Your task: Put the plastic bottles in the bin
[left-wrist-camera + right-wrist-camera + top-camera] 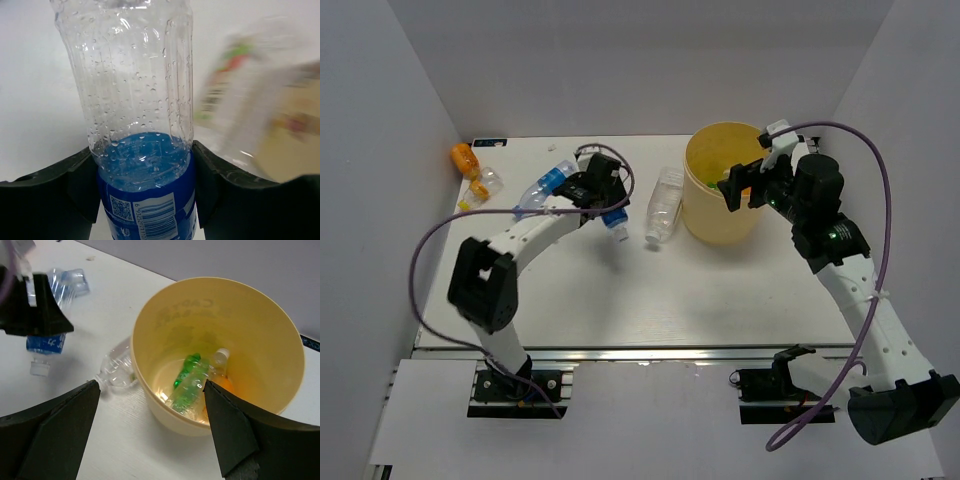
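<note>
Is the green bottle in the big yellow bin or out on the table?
In. The right wrist view shows the green bottle lying on the floor of the bin, beside an orange bottle.

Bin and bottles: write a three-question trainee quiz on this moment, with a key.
1. True or false: the left claw is shut on a clear bottle with a blue label.
2. Pick one. The right claw, above the bin, is: A open and empty; B shut on a green bottle; C shut on a loose cap.
3. Fill in: the bottle lying in the bin beside the orange one is ____.
Key: 1 true; 2 A; 3 green.
</note>
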